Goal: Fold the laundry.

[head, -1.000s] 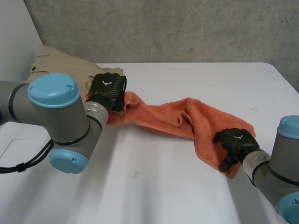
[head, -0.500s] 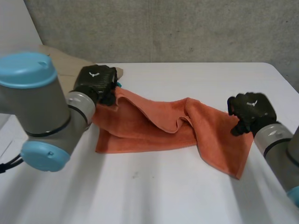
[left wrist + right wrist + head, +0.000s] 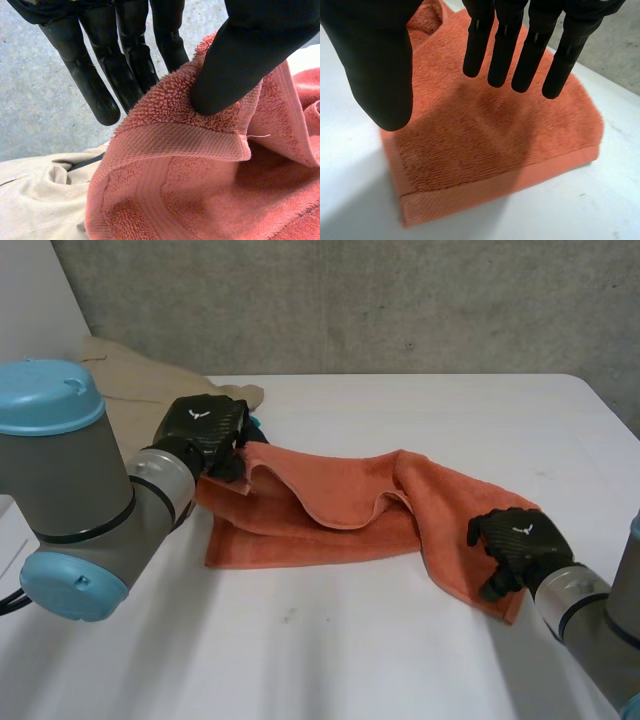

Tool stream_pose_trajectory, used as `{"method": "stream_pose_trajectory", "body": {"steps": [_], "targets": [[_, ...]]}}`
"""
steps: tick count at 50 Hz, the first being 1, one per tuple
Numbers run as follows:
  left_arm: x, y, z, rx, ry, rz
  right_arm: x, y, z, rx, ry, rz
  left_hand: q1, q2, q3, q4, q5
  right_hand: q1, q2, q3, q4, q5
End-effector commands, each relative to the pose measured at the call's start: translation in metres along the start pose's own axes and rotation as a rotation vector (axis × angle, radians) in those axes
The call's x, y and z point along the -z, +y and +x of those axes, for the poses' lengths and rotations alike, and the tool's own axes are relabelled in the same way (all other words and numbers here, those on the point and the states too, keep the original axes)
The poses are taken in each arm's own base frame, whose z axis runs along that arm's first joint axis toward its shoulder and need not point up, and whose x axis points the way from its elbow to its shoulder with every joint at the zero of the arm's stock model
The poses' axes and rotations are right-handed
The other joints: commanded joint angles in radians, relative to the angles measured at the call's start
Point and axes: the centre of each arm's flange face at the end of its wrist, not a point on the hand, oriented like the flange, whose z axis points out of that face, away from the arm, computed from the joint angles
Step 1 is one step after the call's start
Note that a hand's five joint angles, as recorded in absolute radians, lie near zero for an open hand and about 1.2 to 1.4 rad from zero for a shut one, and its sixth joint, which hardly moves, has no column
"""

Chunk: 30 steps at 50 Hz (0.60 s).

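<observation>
Left robot hand (image 3: 245, 55) pinches a towel (image 3: 330, 525) corner; right robot hand (image 3: 375, 60) hovers spread, empty. That loose end may drag and bunch

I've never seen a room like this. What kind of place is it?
Probably a robot lab or workshop, not a home: a bare concrete wall, a plain white table, and a robot arm holding an orange towel.

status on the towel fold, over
Left hand pinches orange towel's edge. Right hand open above its other end, holding nothing. Beige garment close beside left hand.
</observation>
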Motion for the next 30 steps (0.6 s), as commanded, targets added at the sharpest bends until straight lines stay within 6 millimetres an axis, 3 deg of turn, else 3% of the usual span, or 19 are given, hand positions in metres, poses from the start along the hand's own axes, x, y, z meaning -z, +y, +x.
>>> {"method": "stream_pose_trajectory", "body": {"steps": [1, 15, 25, 30], "targets": [[0.000, 0.000, -0.001, 0.000, -0.002, 0.002, -0.012, 0.013, -0.007, -0.007, -0.013, -0.006, 0.261, 0.199, 0.208, 0.199, 0.236, 0.036, 0.031, 0.045, 0.044, 0.074], [0.000, 0.001, -0.002, 0.001, -0.003, 0.000, -0.030, 0.018, -0.009, 0.017, 0.001, 0.010, 0.261, 0.199, 0.208, 0.199, 0.236, 0.086, 0.080, 0.095, 0.094, 0.124], [-0.001, -0.001, -0.002, 0.002, -0.004, 0.006, -0.043, 0.010, -0.004, 0.061, 0.045, 0.111, 0.261, 0.199, 0.208, 0.199, 0.236, 0.318, 0.312, 0.327, 0.326, 0.356], [-0.001, 0.000, -0.002, 0.002, -0.004, 0.004, -0.047, 0.009, -0.004, 0.117, 0.049, 0.119, 0.261, 0.199, 0.208, 0.199, 0.236, 0.657, 0.652, 0.666, 0.665, 0.695]]}}
